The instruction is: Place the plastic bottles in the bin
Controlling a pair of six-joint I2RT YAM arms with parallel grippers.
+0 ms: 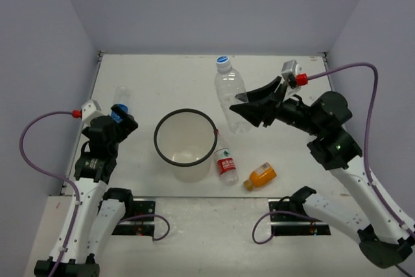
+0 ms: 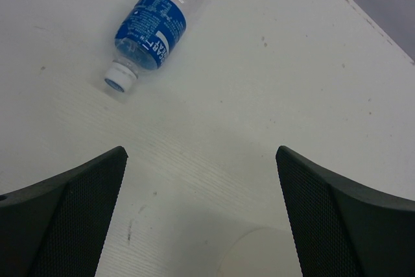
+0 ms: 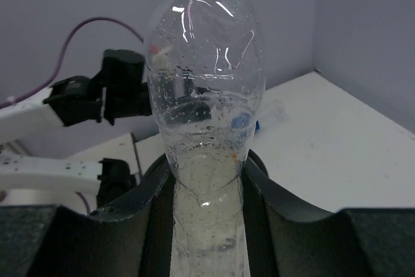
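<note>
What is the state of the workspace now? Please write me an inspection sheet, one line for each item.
Surface: white table, a few small dark specks in the left wrist view.
Job's things: bin upright at centre, no bottle seen inside; blue-cap bottle held in the air beside the bin; blue-label bottle, red-white label bottle and orange bottle lying on the table.
Clutter: nothing seen.
Tools: left tool open, empty, near the blue-label bottle; right tool shut on the blue-cap bottle.
Cables: purple cable on each arm, touching no bottle.
Surroundings: plain pale walls on three sides.
</note>
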